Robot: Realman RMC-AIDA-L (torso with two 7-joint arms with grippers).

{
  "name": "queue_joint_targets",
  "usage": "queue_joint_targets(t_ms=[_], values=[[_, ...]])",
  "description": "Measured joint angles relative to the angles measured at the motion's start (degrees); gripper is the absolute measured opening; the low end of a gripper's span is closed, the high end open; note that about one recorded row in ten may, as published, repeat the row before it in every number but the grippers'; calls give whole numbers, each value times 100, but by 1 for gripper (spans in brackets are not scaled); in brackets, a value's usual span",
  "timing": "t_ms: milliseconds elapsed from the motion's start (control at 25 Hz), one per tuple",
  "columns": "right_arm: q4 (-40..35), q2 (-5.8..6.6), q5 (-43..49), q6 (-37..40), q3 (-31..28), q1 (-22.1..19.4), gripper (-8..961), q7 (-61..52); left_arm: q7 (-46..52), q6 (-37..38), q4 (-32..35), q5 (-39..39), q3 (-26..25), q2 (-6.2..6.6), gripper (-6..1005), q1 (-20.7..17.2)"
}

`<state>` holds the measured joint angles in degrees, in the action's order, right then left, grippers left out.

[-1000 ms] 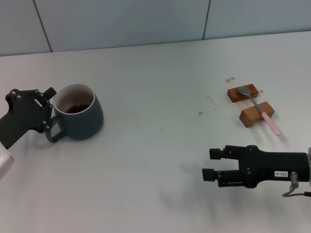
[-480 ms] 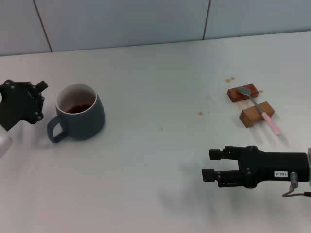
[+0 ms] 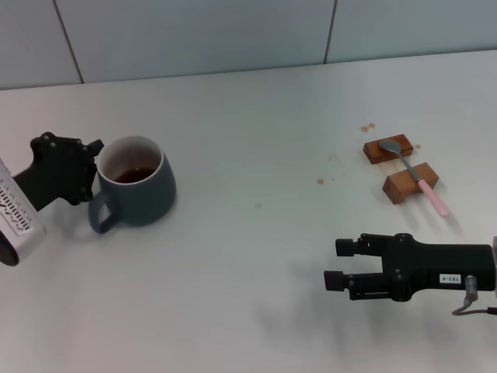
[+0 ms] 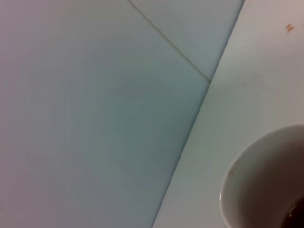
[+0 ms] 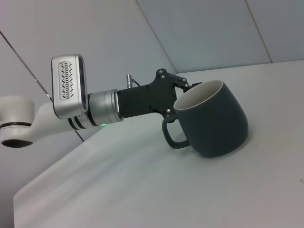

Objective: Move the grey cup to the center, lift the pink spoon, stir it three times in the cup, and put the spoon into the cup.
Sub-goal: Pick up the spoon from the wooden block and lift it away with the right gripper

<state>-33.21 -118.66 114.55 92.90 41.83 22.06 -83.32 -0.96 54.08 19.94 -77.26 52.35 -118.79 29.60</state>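
Observation:
The grey cup [image 3: 140, 189] stands at the table's left with brown liquid inside and its handle toward me and to the left. It also shows in the right wrist view [image 5: 213, 121] and as a white rim in the left wrist view [image 4: 266, 185]. My left gripper [image 3: 87, 165] is against the cup's rim just above the handle [image 5: 183, 95]. The pink spoon [image 3: 432, 197] lies across two brown wooden blocks at the right. My right gripper [image 3: 335, 263] is open and empty, low over the table in front of the spoon.
The two wooden blocks [image 3: 388, 149] [image 3: 405, 183] sit at the right with small brown drips [image 3: 366, 127] nearby. A tiled wall [image 3: 233, 31] runs along the table's far edge.
My left gripper swung away to the left of the cup, then came back against its handle side. The cup has shifted a little to the right. The right arm has not moved.

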Motion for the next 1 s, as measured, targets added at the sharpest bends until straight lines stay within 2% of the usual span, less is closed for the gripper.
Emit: queue_joint_targets(t_ms=[80,320,760,1000], values=[[0,5,2,0,0,0,788,0,162,41,168,0,271,-2,-2,-57],[-3,10,85,0,0,-1,786,-35,427,163,295,4,665,-16,-2,-75],[-12,0,134,0,-2,-27,781,-53,859,164,210,55,1095,-36,-2,-47],[0,-8,138,-8,-23,-37,779,-54,1025,155,-174,544,1136,-40,-2,-76]])
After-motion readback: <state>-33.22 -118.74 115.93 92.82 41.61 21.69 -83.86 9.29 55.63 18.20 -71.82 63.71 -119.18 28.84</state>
